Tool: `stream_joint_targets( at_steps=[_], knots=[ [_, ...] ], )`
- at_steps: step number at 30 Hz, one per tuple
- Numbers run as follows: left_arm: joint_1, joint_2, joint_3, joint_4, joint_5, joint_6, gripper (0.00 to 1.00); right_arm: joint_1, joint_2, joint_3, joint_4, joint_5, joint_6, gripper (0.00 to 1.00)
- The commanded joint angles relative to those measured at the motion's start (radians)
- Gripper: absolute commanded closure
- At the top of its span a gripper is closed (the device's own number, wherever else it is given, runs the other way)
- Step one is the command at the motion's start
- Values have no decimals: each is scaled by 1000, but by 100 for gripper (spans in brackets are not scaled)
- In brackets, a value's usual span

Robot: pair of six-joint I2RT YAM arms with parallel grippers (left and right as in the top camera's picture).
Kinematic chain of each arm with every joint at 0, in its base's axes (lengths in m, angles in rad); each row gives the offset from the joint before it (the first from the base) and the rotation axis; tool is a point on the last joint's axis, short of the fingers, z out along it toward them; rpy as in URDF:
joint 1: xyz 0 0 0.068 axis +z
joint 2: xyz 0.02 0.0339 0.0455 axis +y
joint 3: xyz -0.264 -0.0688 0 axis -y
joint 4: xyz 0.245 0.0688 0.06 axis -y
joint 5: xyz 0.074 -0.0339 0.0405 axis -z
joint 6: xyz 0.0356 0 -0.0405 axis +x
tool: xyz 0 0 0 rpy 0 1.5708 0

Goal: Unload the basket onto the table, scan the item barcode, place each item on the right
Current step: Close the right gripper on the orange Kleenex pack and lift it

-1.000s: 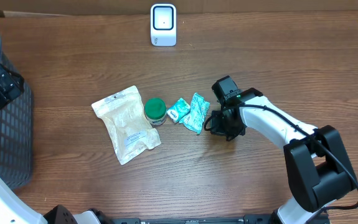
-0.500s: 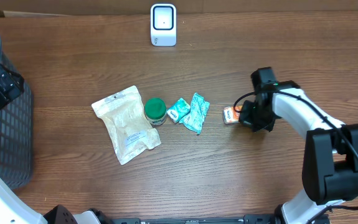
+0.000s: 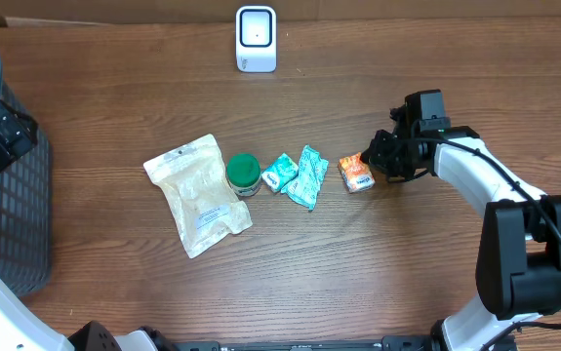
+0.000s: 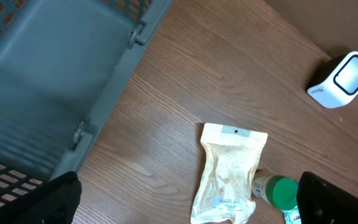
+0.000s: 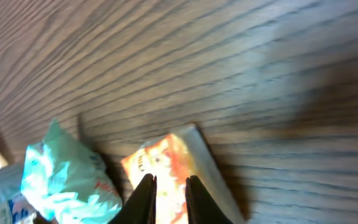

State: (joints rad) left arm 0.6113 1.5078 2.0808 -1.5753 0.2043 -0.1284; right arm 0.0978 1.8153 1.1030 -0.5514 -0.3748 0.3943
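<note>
Right gripper (image 5: 168,186): jaws now slightly parted | small orange foil packet (image 3: 356,173), pulled clear of crumpled teal sachets (image 3: 300,175), is released | white desktop scanner (image 3: 257,39) not yet approached.

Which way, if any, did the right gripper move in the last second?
Yes. The right gripper moved rightward and farther back, away from the teal packets.
</note>
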Motion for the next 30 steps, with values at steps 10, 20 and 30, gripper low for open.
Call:
stream_joint_targets(
  at_steps=[10,20,30],
  knots=[
    [3,4,9,2,-2,-10,0,-64,-6,97,-259,-54,-170,48],
    [3,4,9,2,-2,-10,0,-58,-5,-8,-163,-84,-186,64],
    [3,4,9,2,-2,-10,0,-58,-5,-76,-102,-83,-173,65]
  ],
)
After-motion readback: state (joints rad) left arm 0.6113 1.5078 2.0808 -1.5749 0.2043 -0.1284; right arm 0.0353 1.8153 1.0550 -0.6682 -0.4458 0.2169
